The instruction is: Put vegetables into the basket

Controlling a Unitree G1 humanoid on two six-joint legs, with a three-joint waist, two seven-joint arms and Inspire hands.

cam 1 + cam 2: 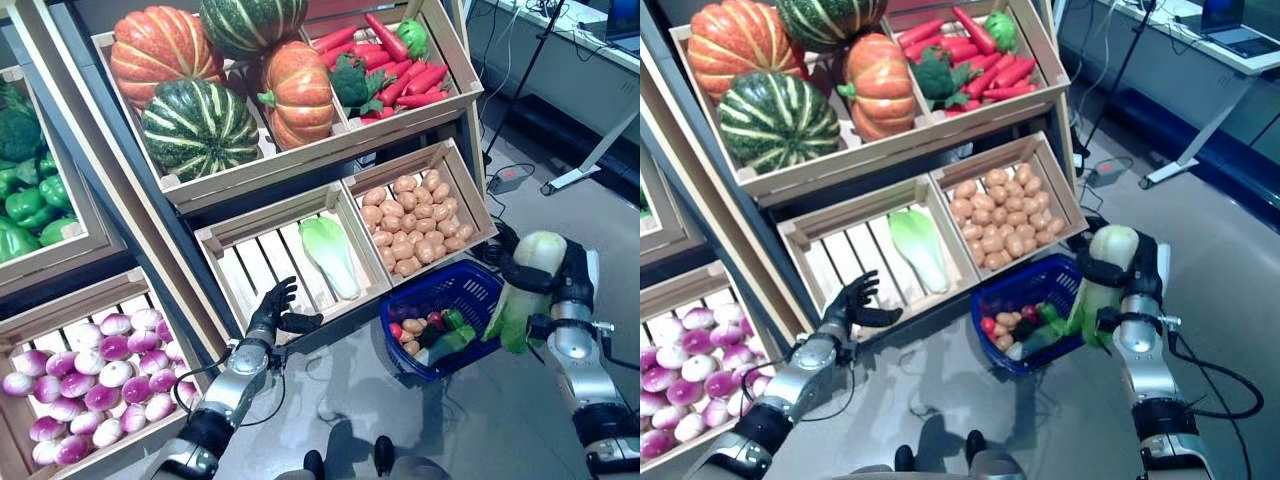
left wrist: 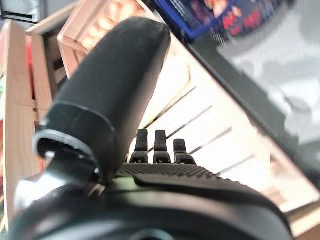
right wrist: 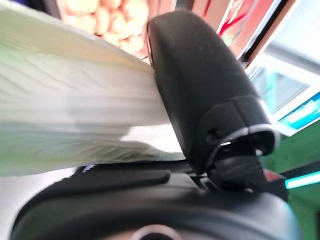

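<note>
My right hand [image 1: 560, 280] is shut on a pale green napa cabbage [image 1: 528, 285], held upright with its leafy end down, just to the right of the blue basket [image 1: 470, 282] on the floor. The cabbage also shows in the right wrist view [image 3: 65, 115], pressed against the thumb [image 3: 200, 85]. The basket holds a cucumber [image 1: 447, 343], a red tomato [image 1: 396, 330], a potato [image 1: 412, 327] and dark small vegetables. My left hand [image 1: 272, 308] is open and empty at the front edge of the slatted crate [image 1: 258, 270], with fingers straight. A second napa cabbage [image 1: 330, 255] lies in that crate.
The wooden stand [image 1: 300, 165] with its crates rises behind and left of the basket. A crate of potatoes [image 1: 412, 222] sits just behind the basket. Metal table legs [image 1: 590, 160] and a power adapter [image 1: 508, 180] lie on the floor at the right.
</note>
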